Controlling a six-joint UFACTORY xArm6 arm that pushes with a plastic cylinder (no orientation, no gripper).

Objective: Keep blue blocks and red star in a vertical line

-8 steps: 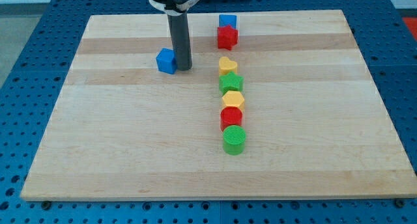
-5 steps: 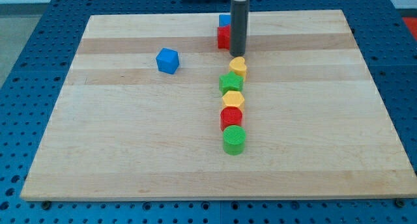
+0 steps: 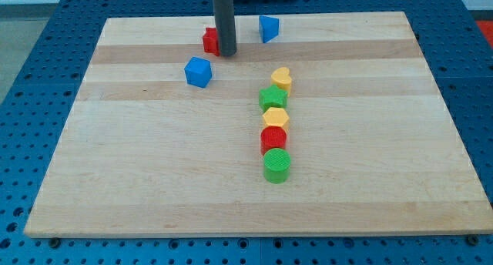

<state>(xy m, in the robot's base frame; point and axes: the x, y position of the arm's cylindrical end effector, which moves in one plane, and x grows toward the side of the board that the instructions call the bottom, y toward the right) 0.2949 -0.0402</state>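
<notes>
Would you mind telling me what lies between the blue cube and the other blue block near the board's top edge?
In the camera view, my tip and the red star beside it lie roughly between the blue cube and the other blue block.

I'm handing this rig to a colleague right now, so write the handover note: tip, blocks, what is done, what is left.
My tip sits against the right side of the red star, near the board's top.
Blue cube lies just below and slightly left of the star.
The other blue block is off to the view's right, near the top edge, apart from both.
Done: star and cube roughly stacked top to bottom.
Left: bring the right-hand blue block into that line.
The column of yellow, green and red blocks is not part of the job.
</notes>
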